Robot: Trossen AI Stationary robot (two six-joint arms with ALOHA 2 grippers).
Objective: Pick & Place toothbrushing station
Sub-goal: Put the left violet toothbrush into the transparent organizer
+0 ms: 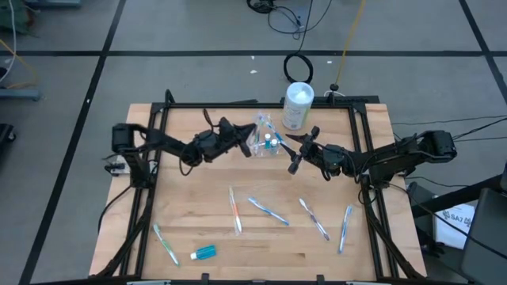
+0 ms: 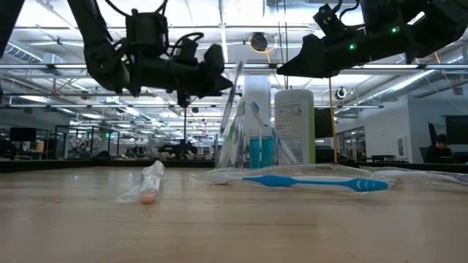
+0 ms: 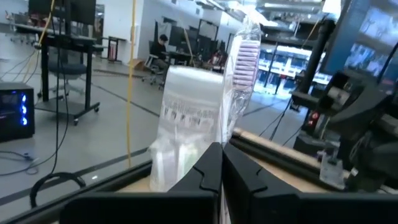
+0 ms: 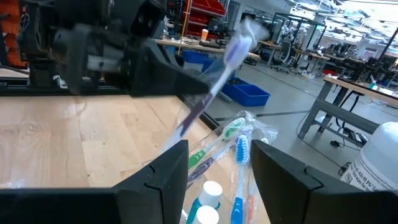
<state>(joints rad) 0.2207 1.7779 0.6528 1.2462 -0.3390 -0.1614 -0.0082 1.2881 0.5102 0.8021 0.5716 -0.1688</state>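
A clear plastic holder (image 1: 268,142) stands at the table's far middle, just in front of the white canister. It holds several toothbrushes and blue toothpaste tubes (image 4: 205,205). My left gripper (image 1: 247,142) is at the holder's left side and shut on a purple-headed toothbrush (image 4: 227,59) in clear wrap. My right gripper (image 1: 301,150) is open at the holder's right side, its fingers standing on either side of the holder's top (image 4: 239,134) without touching it. Several more toothbrushes (image 1: 268,210) and a blue tube (image 1: 203,252) lie flat on the table's near half. My left gripper pinches the purple toothbrush's wrapped handle (image 3: 226,134) between its two shut fingers, about midway along it. The fingers come level from the table's left and lie across the handle. The brush stands steeply tilted, head (image 3: 245,56) up, and its lower end (image 4: 183,127) reaches down toward the holder.
The white canister (image 1: 298,105) stands right behind the holder at the far edge. Black frame rails (image 1: 360,150) run along the table's left, right and far sides. A wrapped blue toothbrush (image 2: 314,183) and a wrapped orange one lie near the front.
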